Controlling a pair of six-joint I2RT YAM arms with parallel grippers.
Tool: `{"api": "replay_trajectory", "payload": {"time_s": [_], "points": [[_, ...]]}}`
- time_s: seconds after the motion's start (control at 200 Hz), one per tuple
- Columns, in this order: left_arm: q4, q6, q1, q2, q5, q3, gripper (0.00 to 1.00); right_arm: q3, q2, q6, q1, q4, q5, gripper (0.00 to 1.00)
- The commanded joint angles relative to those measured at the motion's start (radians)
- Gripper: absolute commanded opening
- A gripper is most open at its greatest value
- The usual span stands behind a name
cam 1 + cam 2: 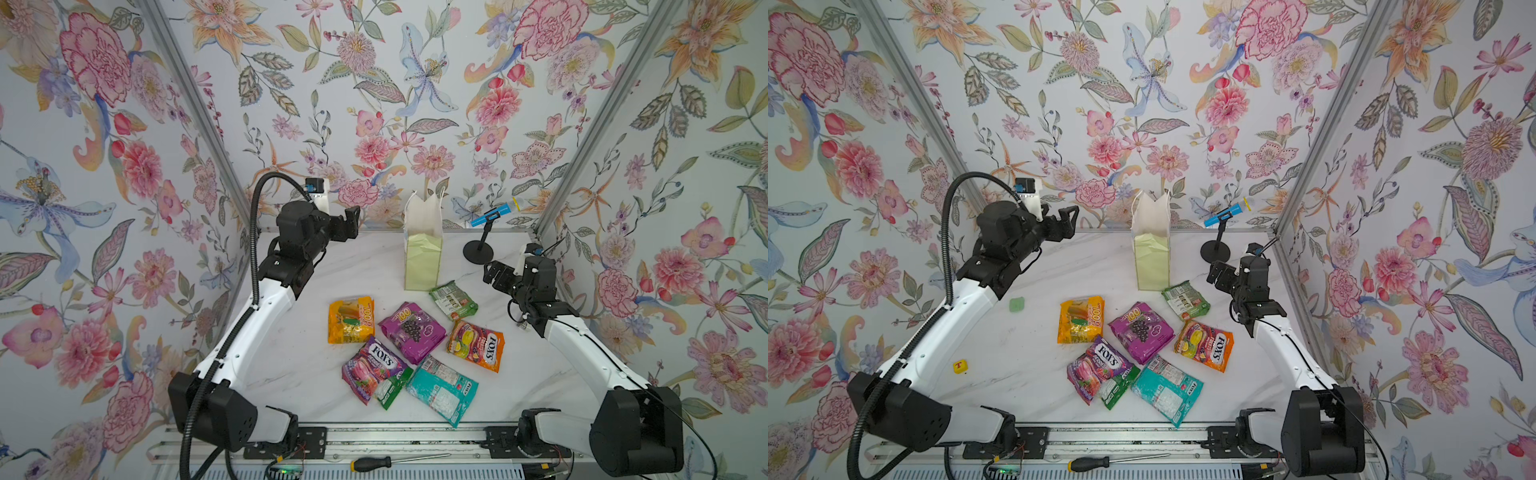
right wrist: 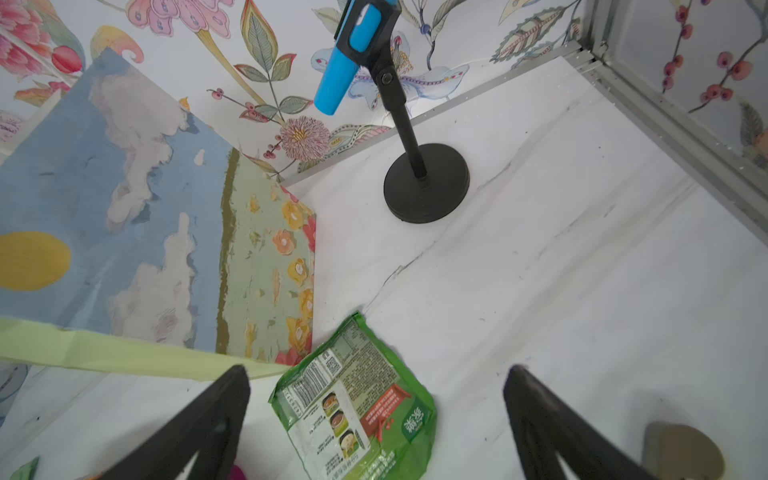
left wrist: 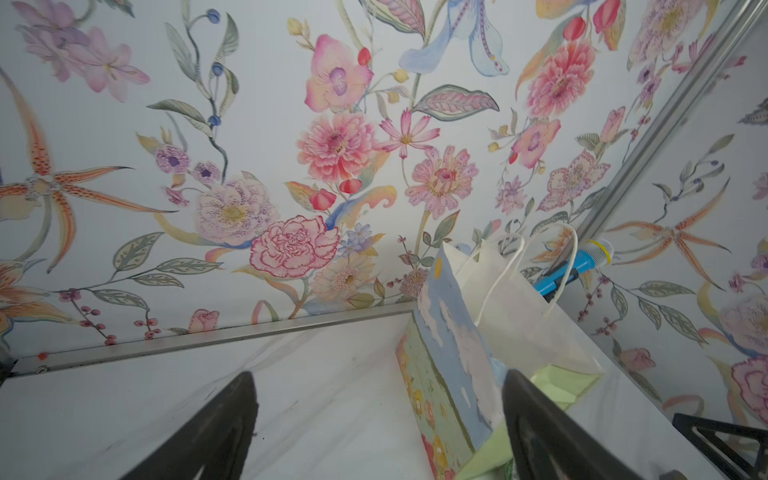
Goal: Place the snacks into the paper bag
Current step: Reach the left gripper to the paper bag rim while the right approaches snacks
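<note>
1. The bag (image 1: 423,253) stood upright at the back middle of the bench (image 1: 336,270). Its long axis was vertical and its mouth faced up. A plain narrow side faced the front edge.
2. Bare bench lay left of the bag, out to the left wall. Nearer the front on that side, only a green block (image 1: 1016,304) and a yellow die (image 1: 960,366) showed beside the left arm. Right of the bag was a gap, then a mic stand (image 1: 478,251) near the back right corner.
3. The snacks lay flat in a loose cluster in front of the bag.
   - A green packet (image 2: 353,411) lay just beside the bag's foot.
   - An orange-yellow packet (image 1: 351,319), a grape packet (image 1: 412,331) and an orange FOX'S packet (image 1: 476,345) lay mid-bench.
   - The grape packet lay skewed to the bench edges.
   - A red FOX'S packet (image 1: 370,365) overlapped a second green packet (image 1: 390,388).
   - A teal packet (image 1: 441,388) lay nearest the front edge, its long axis slanting toward the front right.
4. The left claw (image 3: 378,374) hung high, well left of the bag and aimed at it, with its jaws apart and empty.
5. The right claw (image 2: 376,368) sat low, near the first green packet, with its jaws apart and empty.
</note>
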Motion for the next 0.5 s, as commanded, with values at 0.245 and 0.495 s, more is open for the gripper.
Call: {"api": "replay_trajectory", "payload": {"time_s": [0.245,0.495], "points": [[-0.468,0.152,-0.176,0.465,-0.027,0.625,0.93,0.007,-0.004,-0.026,0.039,-0.128,-0.061,0.96],[-0.859,0.177,-0.212,0.861,-0.079,1.299,0.92,-0.019,-0.012,-0.032,0.061,-0.131,-0.079,0.96]]}}
